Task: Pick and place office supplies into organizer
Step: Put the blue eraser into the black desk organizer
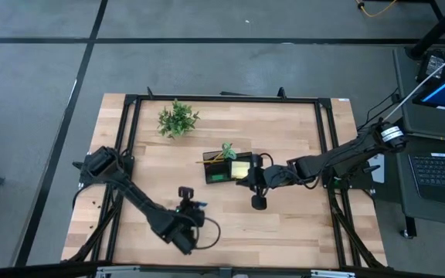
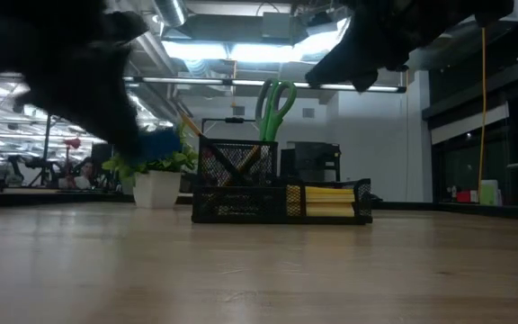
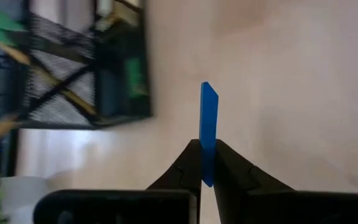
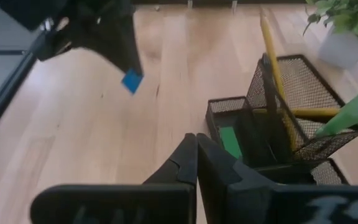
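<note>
The left tool [image 3: 207, 163] is up off the table [image 1: 284, 232], near the front edge and left of centre, its two fingers pinched flat against a small blue block [image 3: 208, 132] that stands on edge between them. From across the table that same block [image 4: 132, 80] shows hanging under the dark arm, clear of the wood.

The organizer [image 1: 229, 168], black mesh, sits mid-table, well apart from the block. Green-handled scissors [image 2: 275, 106] stand upright in its tall cup, yellow pencils [image 4: 272, 50] lean there too, a yellow sticky-note pad [image 2: 326, 200] fills the low right-hand tray, and a small green block [image 4: 231, 141] lies in a low compartment.

The right tool [image 4: 196, 152] hovers just right of the organizer, fingers pressed together, holding nothing. A potted plant [image 1: 177, 119] stands at the far left.
</note>
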You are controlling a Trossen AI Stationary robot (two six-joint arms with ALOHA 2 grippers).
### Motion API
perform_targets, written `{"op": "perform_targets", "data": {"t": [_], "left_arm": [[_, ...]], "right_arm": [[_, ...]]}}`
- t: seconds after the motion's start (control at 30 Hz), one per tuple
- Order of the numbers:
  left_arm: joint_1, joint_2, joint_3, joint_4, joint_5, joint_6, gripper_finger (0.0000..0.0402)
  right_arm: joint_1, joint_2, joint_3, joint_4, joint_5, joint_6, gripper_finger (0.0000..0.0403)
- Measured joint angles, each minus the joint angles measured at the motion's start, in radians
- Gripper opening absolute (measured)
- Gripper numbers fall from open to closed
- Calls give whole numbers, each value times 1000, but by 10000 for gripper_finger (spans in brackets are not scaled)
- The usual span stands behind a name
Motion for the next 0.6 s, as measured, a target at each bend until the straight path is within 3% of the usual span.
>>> {"op": "perform_targets", "data": {"t": [0.37, 0.6], "left_arm": [[179, -26, 0, 4, -47, 131, 15], [283, -26, 0, 77, -80, 244, 15]], "right_arm": [[0, 163, -1, 85, 1, -1, 10], [5, 144, -1, 104, 20, -3, 10]]}}
